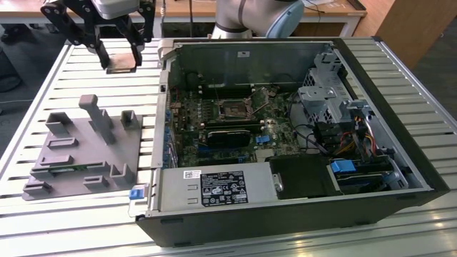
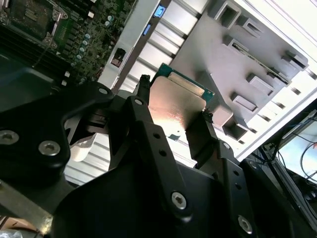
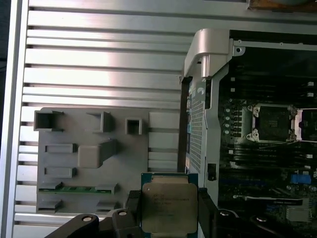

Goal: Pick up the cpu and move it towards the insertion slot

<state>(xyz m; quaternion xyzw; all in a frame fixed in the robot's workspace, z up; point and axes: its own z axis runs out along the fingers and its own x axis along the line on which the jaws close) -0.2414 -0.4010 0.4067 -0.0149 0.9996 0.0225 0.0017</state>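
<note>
The pincer (image 3: 168, 218) is clamped on the chip (image 3: 169, 207) by two edges, up in the air above the counter between the tray and the case, well apart from the socket (image 1: 235, 107). That thin hold could slip (smooth metal), or the case wall (image 1: 164, 75) could clip it.

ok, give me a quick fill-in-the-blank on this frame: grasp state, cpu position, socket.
1. The end effector is shut on the ____.
2. The cpu is held above the slatted table, outside the open computer ____.
3. The insertion slot has ____ chip seated in it.
4. A green memory stick lies in the grey ____.

Missing words: cpu; case; no; tray
</note>
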